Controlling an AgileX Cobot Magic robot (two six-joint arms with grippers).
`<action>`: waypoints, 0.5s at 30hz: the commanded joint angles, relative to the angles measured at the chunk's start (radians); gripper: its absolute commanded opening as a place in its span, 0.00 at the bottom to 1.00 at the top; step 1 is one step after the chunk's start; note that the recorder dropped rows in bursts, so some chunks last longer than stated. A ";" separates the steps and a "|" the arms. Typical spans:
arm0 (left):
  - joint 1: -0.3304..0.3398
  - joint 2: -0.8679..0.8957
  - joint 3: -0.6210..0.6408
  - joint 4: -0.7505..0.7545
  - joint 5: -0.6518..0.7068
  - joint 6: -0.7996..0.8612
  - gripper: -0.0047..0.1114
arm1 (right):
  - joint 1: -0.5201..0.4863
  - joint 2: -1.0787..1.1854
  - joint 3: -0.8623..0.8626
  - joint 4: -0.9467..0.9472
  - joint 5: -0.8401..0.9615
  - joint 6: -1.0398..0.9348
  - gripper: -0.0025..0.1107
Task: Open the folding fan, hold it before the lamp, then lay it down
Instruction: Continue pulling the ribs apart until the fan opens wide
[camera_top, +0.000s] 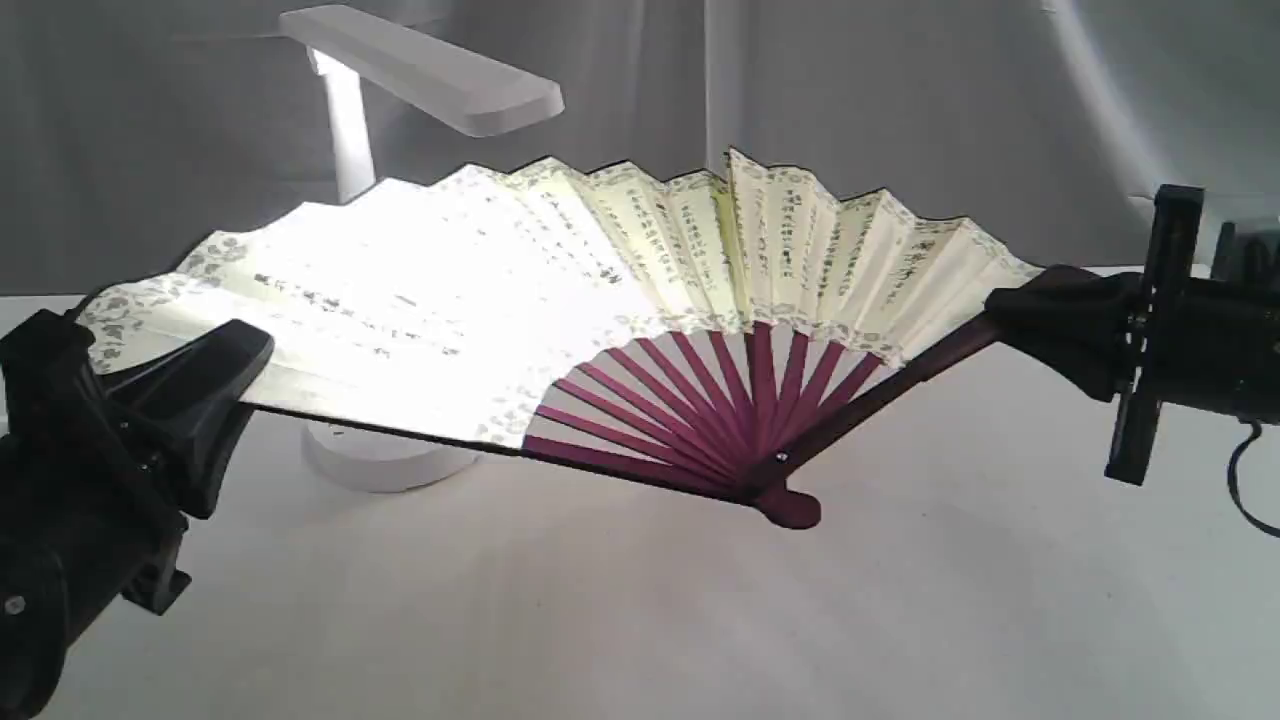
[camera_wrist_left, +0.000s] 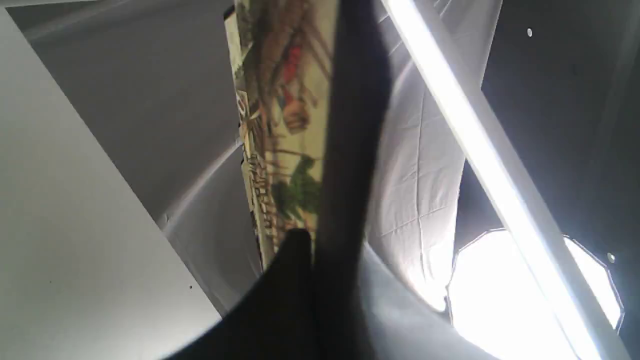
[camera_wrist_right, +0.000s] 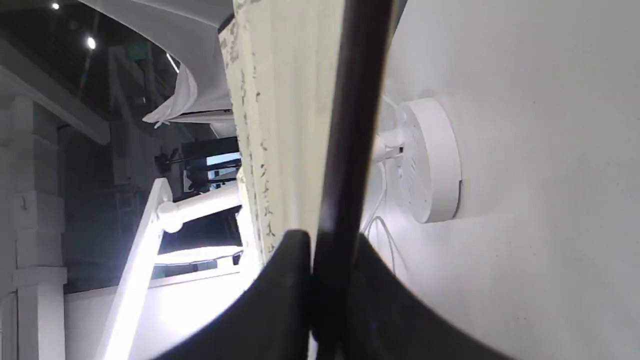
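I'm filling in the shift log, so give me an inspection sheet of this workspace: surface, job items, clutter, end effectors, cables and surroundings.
Surface: white table, with the lamp's round base standing on it.
Job's things: folding fan spread open below the lit head of the lamp; its left half glares bright.
Clutter: nothing seen.
End effectors: left end effector shut on the fan's left guard; right end effector shut on its right guard.
Cables: white cord at the lamp's base; dark cable by the right arm.
Surroundings: grey cloth backdrop.
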 joint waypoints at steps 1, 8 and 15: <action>0.000 -0.019 0.008 -0.045 -0.067 -0.006 0.04 | -0.014 -0.006 0.000 -0.023 -0.060 -0.043 0.02; 0.000 -0.041 0.032 -0.167 -0.067 0.019 0.04 | -0.014 -0.006 0.000 0.050 -0.060 -0.042 0.02; 0.000 -0.046 0.032 -0.191 -0.067 0.045 0.04 | 0.004 -0.006 0.000 0.050 -0.060 -0.042 0.02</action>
